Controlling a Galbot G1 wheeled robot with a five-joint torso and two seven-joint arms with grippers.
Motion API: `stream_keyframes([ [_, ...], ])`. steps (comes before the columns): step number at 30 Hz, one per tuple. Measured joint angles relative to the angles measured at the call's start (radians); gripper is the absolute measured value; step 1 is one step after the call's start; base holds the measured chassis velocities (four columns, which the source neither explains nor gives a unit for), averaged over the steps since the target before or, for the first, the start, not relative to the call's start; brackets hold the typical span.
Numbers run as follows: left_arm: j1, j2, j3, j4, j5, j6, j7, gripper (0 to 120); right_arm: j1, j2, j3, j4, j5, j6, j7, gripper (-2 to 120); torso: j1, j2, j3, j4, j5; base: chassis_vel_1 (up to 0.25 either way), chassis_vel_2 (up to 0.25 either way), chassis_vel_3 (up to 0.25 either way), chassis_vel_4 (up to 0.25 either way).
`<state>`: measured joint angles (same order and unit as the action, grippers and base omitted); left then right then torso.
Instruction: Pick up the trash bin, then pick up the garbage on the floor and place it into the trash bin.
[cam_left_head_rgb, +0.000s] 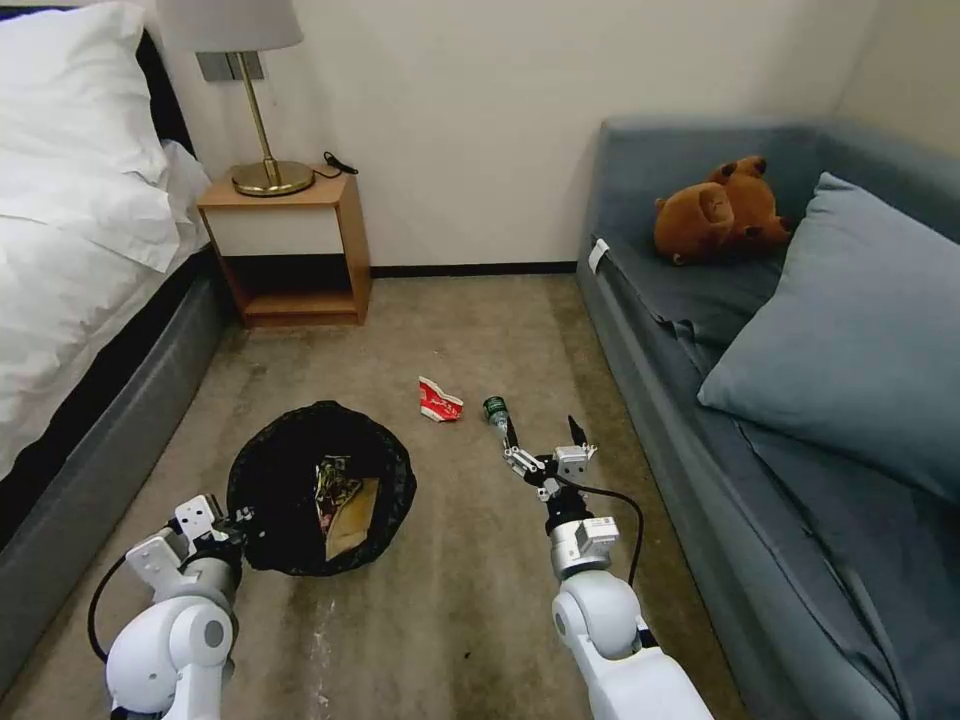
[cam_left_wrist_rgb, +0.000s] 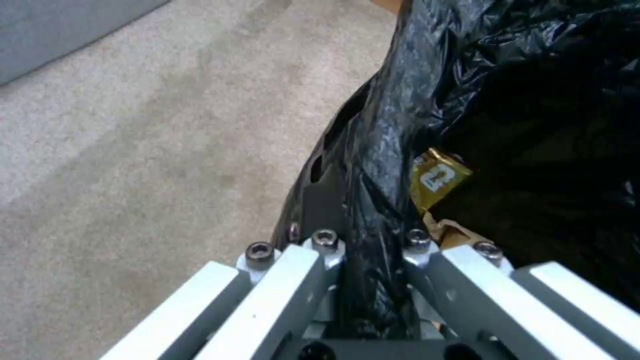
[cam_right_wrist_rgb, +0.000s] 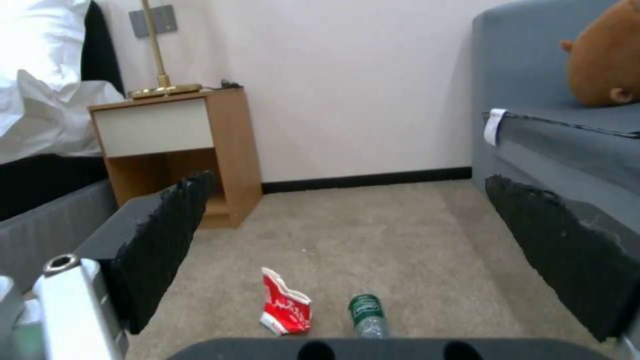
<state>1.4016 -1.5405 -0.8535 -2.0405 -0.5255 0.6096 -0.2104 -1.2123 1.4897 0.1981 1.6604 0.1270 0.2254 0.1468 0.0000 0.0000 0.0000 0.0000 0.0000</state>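
Task status: my left gripper (cam_left_wrist_rgb: 363, 280) has its jaws clenched on the bag-lined rim of the trash bin (cam_left_head_rgb: 285, 500), which already holds the gold-brown snack wrapper (cam_left_wrist_rgb: 437, 177) and the tan paper bag (cam_left_head_rgb: 352, 518). Remaining on the carpet are the crushed red-and-white carton (cam_right_wrist_rgb: 285, 309) and the small green-labelled bottle (cam_right_wrist_rgb: 367, 314). My right gripper (cam_left_head_rgb: 545, 440) hovers with jaws released, the bottle just beyond them and the carton beside it, toward the bin.
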Motion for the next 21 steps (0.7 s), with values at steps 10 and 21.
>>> stream_keyframes([
  [10,-0.002,-0.007,0.002,-0.003,0.007,-0.007,0.0,1,0.004,0.0,-0.003,-0.007,0.0,0.007,-0.006,99,0.0,0.0,0.0,0.0,0.0,0.0,0.0,0.0,0.0],
  [21,-0.008,-0.009,0.003,0.001,0.01,-0.011,0.002,1,0.008,-0.003,-0.001,-0.006,0.002,0.007,-0.007,99,0.0,0.0,0.0,0.0,0.0,-0.017,0.015,0.014,-0.016],
])
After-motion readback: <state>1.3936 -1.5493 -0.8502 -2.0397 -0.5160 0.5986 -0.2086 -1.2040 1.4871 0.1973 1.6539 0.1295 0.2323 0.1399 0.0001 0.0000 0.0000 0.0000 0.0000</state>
